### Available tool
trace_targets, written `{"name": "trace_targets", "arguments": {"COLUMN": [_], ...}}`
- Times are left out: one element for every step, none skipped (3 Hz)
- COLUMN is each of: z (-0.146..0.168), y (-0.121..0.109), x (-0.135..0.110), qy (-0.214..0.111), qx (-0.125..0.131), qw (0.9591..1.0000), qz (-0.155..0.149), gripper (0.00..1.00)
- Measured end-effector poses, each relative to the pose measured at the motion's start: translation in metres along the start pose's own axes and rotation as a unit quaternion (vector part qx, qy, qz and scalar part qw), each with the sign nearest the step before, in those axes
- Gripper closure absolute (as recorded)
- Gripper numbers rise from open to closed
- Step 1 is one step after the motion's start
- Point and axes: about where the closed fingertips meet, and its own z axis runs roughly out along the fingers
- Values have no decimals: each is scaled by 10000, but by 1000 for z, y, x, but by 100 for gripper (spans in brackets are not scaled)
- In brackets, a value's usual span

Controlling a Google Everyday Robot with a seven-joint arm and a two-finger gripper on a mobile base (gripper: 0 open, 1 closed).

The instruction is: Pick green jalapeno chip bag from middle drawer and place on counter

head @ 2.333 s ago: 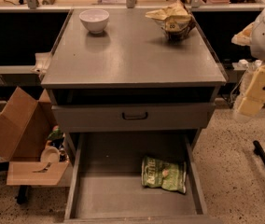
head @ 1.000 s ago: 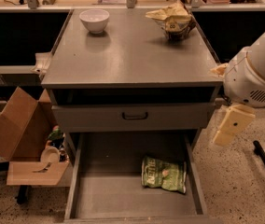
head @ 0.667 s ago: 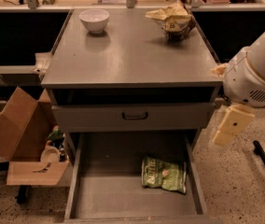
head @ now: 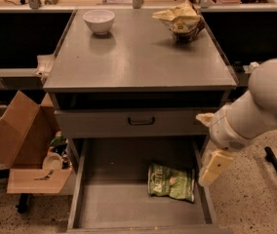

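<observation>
Nothing is changing on the left: the box [head: 16,130] is sitting beside the cabinet and the bowl [head: 98,21] is resting at the back-left of the counter [head: 138,57].

Moving rightward, the drawer [head: 114,194] is standing pulled out under the shut drawer front [head: 141,122]. The chip bag [head: 171,182] is lying where it lay 2.3 s ago, on the drawer floor just beside the right wall. The tan bag [head: 181,19] is sitting at the counter's back-right, also unmoved.

The far right is where the change is happening. The arm [head: 255,111], earlier hanging up by the counter's right edge, is coming down and inward. The gripper [head: 214,167] is now hanging over the drawer's right wall, just right of the chip bag and apparently not touching it. Whether the gripper is apart or together: apart.

Judgement: the approach is proceeding and nothing is being grasped yet. The gripper is probably needing to shift left over the wall and drop before any lift to the counter.

The chip bag is lying flat, long side running left to right. It is showing green with white patches and pale lettering toward its left end. The surface is looking glossy and crinkled, so it is likely giving under pressure and sliding easily on the bare metal floor.
</observation>
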Motion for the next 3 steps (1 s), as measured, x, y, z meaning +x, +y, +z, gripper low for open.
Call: {"name": "trace_targets", "arguments": {"z": [58,112,147], "y": [5,8,4], "x": [16,30,36], "qy": [-155,-371,-572], "qx": [-189,-368,-460], "qw": [9997,9986,9972], "qz": [-42,23,157], "gripper": [0,0,0]}}
